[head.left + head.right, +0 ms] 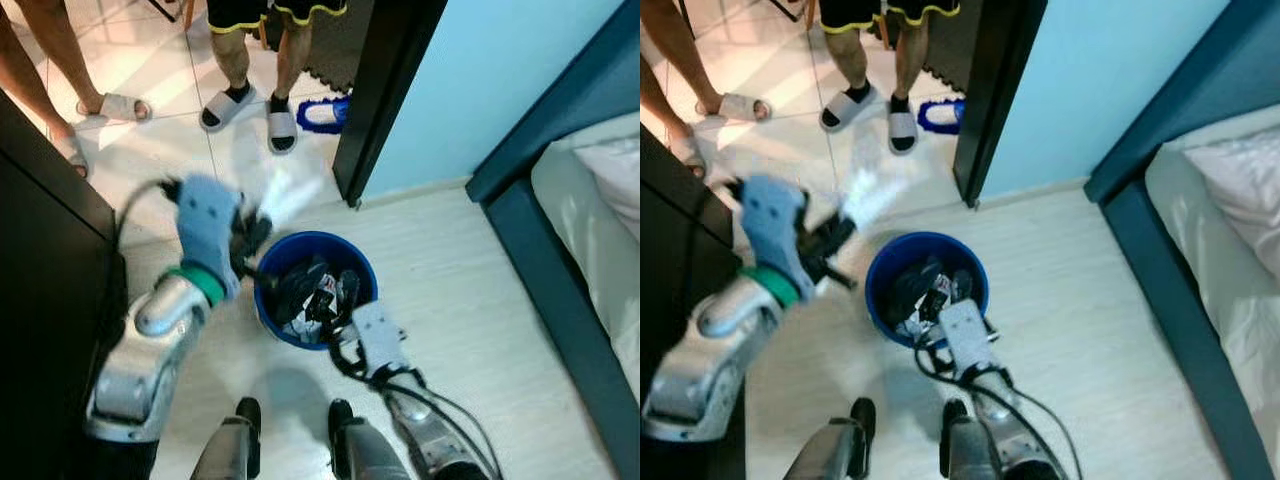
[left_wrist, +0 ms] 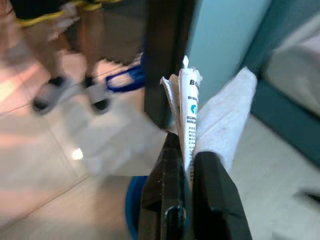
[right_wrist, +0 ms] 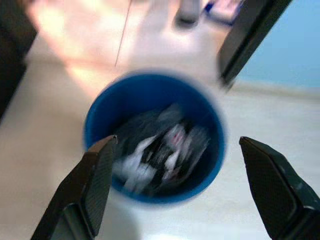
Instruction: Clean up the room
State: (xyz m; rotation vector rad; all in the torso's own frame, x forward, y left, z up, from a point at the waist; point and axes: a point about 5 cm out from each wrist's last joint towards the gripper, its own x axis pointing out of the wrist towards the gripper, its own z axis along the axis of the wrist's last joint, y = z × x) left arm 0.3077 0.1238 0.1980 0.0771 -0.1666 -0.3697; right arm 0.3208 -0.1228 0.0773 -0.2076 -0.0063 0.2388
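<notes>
A blue bucket point(image 1: 310, 238) stands on the pale floor in front of me, holding dark and white rubbish point(image 1: 315, 295). My left gripper point(image 1: 250, 235) is raised just left of the bucket's rim. It is shut on a crumpled white printed wrapper point(image 2: 189, 115) with a pale sheet beside it, and the wrapper point(image 1: 290, 195) streaks out blurred toward the doorway. My right gripper point(image 3: 180, 150) hangs low over the near side of the bucket point(image 3: 95, 115). Its fingers point(image 3: 95, 185) are spread wide, with nothing between them.
Two people in slippers point(image 1: 228, 105) stand on the tiles beyond a dark door frame point(image 1: 385, 90), next to a blue slipper point(image 1: 325, 115). A dark cabinet point(image 1: 40, 300) lines my left. A bed with a dark blue frame point(image 1: 540, 250) is on the right.
</notes>
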